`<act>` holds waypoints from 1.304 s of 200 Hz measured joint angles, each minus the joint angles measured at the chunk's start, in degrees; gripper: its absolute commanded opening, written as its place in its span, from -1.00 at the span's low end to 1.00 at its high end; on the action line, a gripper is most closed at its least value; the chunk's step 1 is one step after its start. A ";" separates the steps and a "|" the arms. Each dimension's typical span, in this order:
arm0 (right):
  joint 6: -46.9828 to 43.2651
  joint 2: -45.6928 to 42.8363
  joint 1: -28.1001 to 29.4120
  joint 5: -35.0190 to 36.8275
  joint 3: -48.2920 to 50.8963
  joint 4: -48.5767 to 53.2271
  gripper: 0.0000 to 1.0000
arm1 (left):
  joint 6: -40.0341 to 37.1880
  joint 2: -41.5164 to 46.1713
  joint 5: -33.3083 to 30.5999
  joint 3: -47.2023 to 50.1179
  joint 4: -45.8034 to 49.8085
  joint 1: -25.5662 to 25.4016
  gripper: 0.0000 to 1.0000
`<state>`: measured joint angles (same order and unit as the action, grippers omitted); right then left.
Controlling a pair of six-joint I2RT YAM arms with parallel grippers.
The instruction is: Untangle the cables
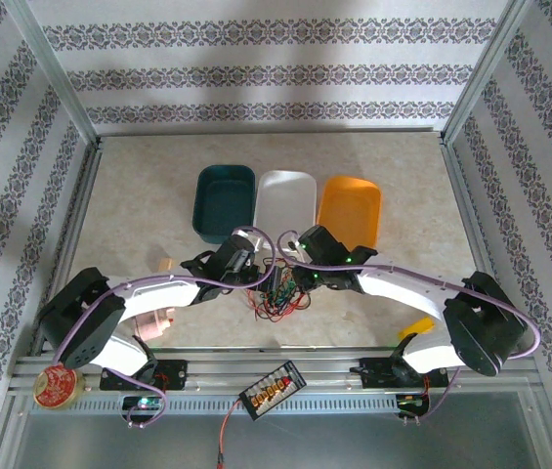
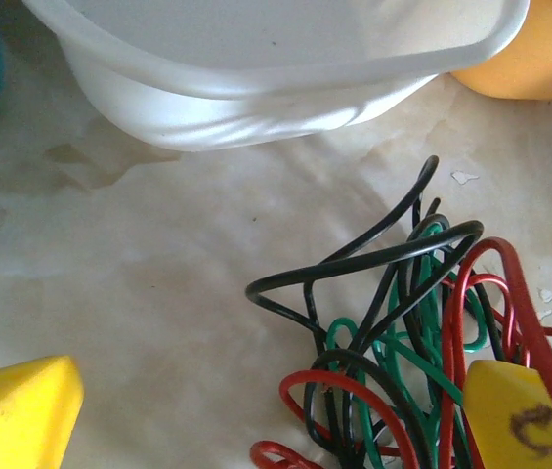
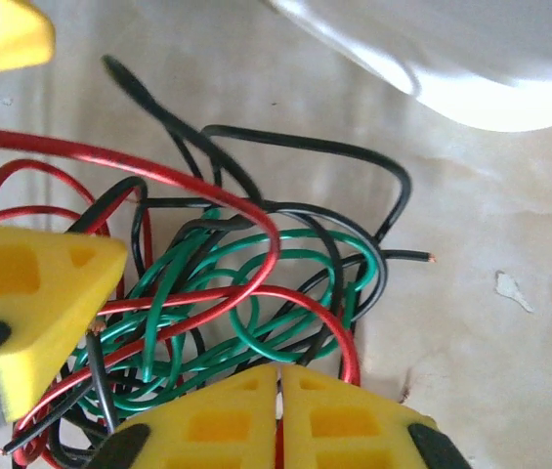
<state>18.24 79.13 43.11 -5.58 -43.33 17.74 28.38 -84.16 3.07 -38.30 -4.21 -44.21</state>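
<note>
On the surface [image 1: 412, 195], just in front of the white tub [image 1: 285, 200], the cables [image 1: 277, 298] lay in one knotted heap with no clear long axis, both arms at it. My left claw [image 2: 271, 391] gaped wide beside the heap. My right claw [image 3: 277, 391] was pinched together on a red strand.

White tub [image 2: 207, 107] blocks beyond cables [image 2: 403, 337]; leftward seemingly open.
</note>
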 measured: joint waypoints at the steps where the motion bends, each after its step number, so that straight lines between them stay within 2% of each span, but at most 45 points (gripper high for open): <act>1: 0.02 -0.04 -0.02 0.02 0.02 0.00 -1.00 | 0.00 -0.04 0.02 0.00 -0.04 0.00 0.95; 23: 0.07 -3.17 -1.49 0.48 0.76 0.13 -1.00 | 0.02 -1.49 0.26 -0.42 -0.52 0.00 0.79; 41: 0.07 -6.62 -3.15 0.79 0.81 0.04 -1.00 | -0.02 -3.04 0.59 -0.55 -1.20 0.00 0.57; 68: 0.11 -11.43 -5.90 1.31 0.81 0.09 -1.00 | 0.15 -5.44 0.76 -0.70 -1.70 -0.07 0.04; 90: 0.33 -14.69 -7.96 1.95 0.81 0.22 -1.00 | 0.70 -6.80 0.59 -0.87 -2.32 -0.07 -0.48; 108: 0.79 -17.18 -9.31 3.02 0.79 0.52 -1.00 | 0.57 -7.67 -0.31 -1.27 -2.49 -0.07 -0.74; 150: 1.64 -22.80 -12.13 8.13 0.72 0.98 -1.00 | 1.01 -8.11 -1.95 -1.42 -2.67 -0.07 -0.92; 184: 3.08 -27.08 -15.89 13.70 0.72 1.46 -1.00 | 1.29 -8.02 -3.91 -1.33 -2.67 -0.07 -0.92; 218: 4.46 -30.77 -21.27 18.86 0.72 2.56 -1.00 | 1.79 -6.36 -5.90 0.44 -2.62 -0.07 -0.92; 261: 4.76 -33.27 -29.27 22.12 0.28 3.56 -1.00 | 2.03 -4.50 -8.15 2.05 -2.51 -0.07 -0.98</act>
<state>23.00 45.87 13.85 16.53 -43.05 21.30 30.41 -88.66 -5.08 -36.25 -6.72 -44.27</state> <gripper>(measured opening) 0.042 0.077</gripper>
